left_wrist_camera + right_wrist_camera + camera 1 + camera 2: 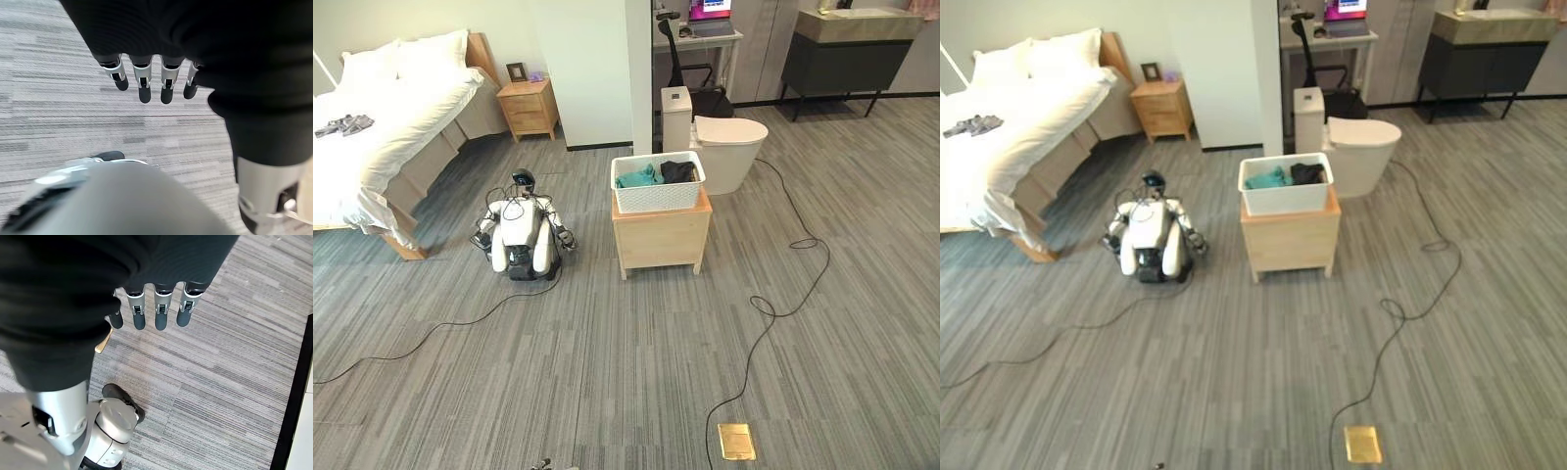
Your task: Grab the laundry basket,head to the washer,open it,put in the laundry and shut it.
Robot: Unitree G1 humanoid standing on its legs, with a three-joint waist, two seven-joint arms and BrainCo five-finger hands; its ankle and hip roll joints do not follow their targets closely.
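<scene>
Ahead, the white laundry basket (657,183), holding teal and dark clothes, sits on a small wooden stand (662,235) beside what looks like a toilet (724,147), while the left hand (146,81) and right hand (159,308) hang relaxed and empty above the grey floor (626,372).

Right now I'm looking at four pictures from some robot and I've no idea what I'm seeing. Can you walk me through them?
The machine is a two-legged humanoid robot with two arms. The two wide pictures come from a stereo camera on its head, so they show the same room. A white laundry basket holding teal and dark clothes stands on a small wooden stand, with a toilet behind it and a bed to the left. The other two pictures come from cameras on its wrists. Its left hand and right hand both hang over the grey floor with straight fingers, holding nothing. The basket has not been picked up yet.
</scene>
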